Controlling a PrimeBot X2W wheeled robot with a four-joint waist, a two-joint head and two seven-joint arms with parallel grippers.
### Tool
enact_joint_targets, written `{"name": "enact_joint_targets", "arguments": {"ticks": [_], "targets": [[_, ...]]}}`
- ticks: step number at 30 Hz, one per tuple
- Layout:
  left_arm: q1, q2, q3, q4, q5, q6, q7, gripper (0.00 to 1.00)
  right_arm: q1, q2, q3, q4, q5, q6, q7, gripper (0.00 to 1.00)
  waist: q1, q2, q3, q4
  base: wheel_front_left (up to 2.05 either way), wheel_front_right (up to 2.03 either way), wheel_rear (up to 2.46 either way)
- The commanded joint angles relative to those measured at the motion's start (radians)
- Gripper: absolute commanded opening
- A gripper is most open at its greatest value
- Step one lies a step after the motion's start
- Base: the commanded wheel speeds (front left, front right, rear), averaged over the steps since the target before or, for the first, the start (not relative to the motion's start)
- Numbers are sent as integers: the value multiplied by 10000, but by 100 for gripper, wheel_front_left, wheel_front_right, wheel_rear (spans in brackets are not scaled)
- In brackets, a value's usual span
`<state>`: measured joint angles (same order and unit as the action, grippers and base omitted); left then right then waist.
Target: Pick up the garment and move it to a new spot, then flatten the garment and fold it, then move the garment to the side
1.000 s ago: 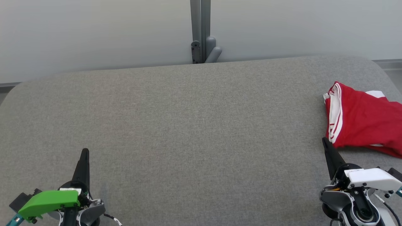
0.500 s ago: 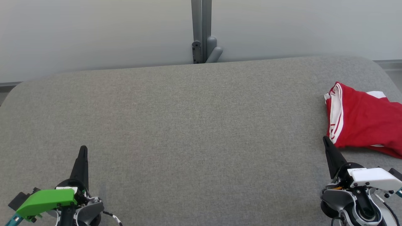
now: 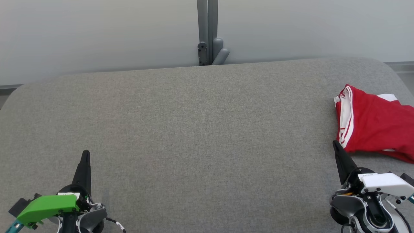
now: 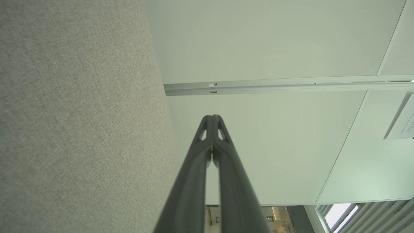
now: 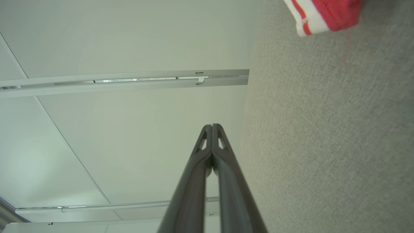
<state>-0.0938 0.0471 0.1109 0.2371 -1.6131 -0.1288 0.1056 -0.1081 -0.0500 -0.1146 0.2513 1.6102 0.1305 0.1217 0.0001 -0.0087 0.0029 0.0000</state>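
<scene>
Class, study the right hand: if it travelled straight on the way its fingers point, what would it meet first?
Probably the pale wall beyond the table. The right hand aims over the grey table, with the red garment off to one side of its line; depth is hard to judge.

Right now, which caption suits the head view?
Left gripper and right gripper shut over grey table; red garment lies at its right side.

Grey fabric-covered table (image 3: pixel 194 113), pale partition wall (image 3: pixel 97 32), grey metal post (image 3: pixel 207 29), slatted window (image 4: pixel 355 216)
</scene>
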Motion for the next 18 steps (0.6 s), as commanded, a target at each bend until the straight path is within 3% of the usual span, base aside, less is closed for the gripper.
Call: {"name": "enact_joint_targets", "arguments": {"ticks": [1, 18], "targets": [[-149, 58, 31, -8, -19, -46, 43, 0, -88, -41, -23, -53, 60, 4, 17, 0, -1, 87, 0, 0, 0, 0, 0], [-149, 58, 30, -9, -20, -44, 43, 0, -89, -33, -30, -52, 51, 4, 27, 0, -1, 87, 0, 0, 0, 0, 0]]}}
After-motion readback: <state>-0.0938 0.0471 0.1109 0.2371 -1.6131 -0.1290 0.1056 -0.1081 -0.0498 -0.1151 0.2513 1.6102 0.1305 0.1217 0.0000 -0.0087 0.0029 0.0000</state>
